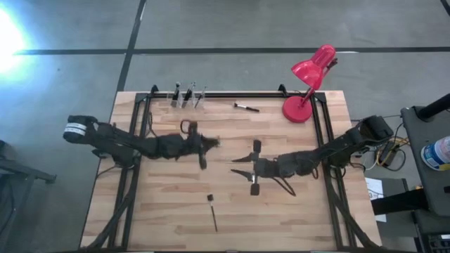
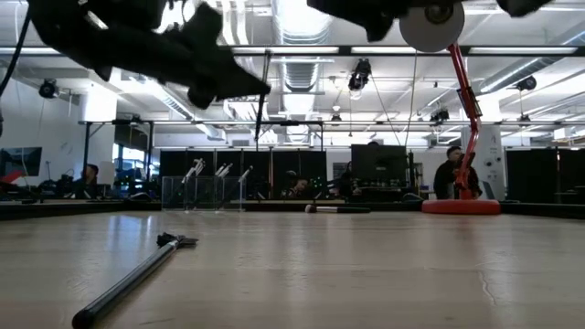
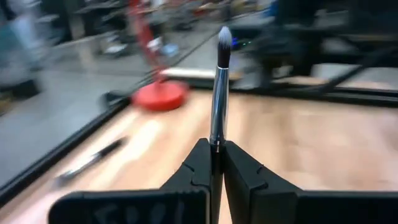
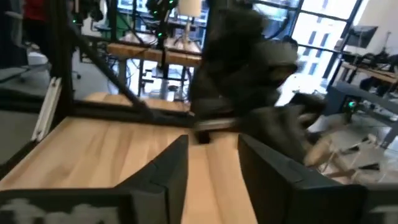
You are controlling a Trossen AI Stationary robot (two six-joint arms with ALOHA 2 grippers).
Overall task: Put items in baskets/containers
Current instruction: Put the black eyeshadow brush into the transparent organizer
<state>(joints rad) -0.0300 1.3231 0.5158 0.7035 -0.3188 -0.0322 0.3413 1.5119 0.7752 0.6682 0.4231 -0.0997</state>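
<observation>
One brush (image 3: 217,93) clamped in left pincer (image 3: 214,163).

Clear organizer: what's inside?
The clear organizer at the table's far edge holds several upright brushes. An exact count and its dividers can't be made out.

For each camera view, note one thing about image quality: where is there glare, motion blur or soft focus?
High view: bright glare at the upper left corner; the left gripper smears with motion. Low view: ceiling lights glare, the arms overhead are dark silhouettes, the brush on the table is sharp. Left wrist view: the held brush is crisp, the red lamp base blurred. Right wrist view: soft, the other arm smeared.
</observation>
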